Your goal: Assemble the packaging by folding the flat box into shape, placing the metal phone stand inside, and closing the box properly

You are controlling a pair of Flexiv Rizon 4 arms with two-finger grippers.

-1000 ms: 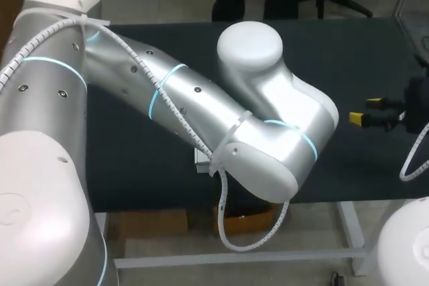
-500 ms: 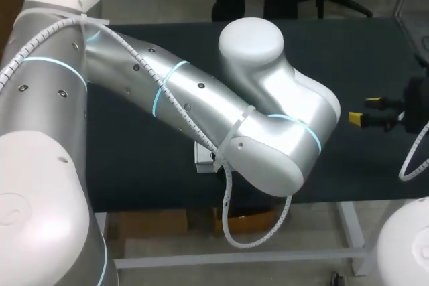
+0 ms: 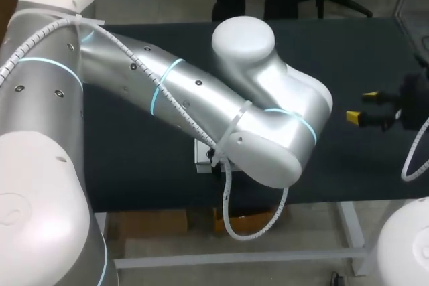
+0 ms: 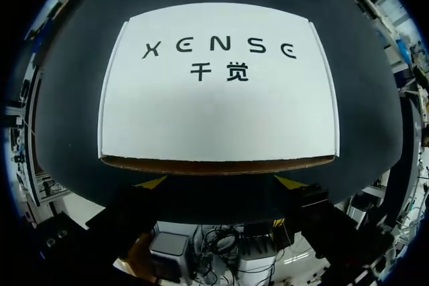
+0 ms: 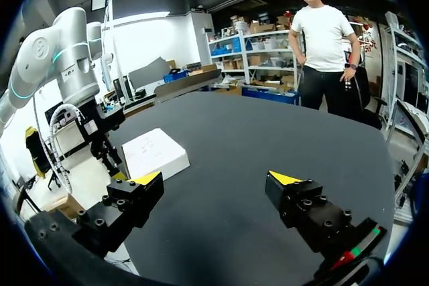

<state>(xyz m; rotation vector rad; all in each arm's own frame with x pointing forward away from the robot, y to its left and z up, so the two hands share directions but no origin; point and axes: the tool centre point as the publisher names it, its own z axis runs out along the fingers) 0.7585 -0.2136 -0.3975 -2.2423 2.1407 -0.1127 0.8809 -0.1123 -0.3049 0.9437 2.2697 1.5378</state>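
Edging inward, right claw (image 3: 362,107) gapes empty; left claw (image 4: 221,182) stands released before the white box (image 4: 218,85).

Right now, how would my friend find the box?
Look at the dark table, at the edge by my left gripper. Just ahead of its yellow tips lies a low box. Its white top with black print stands out from the dark surface around.
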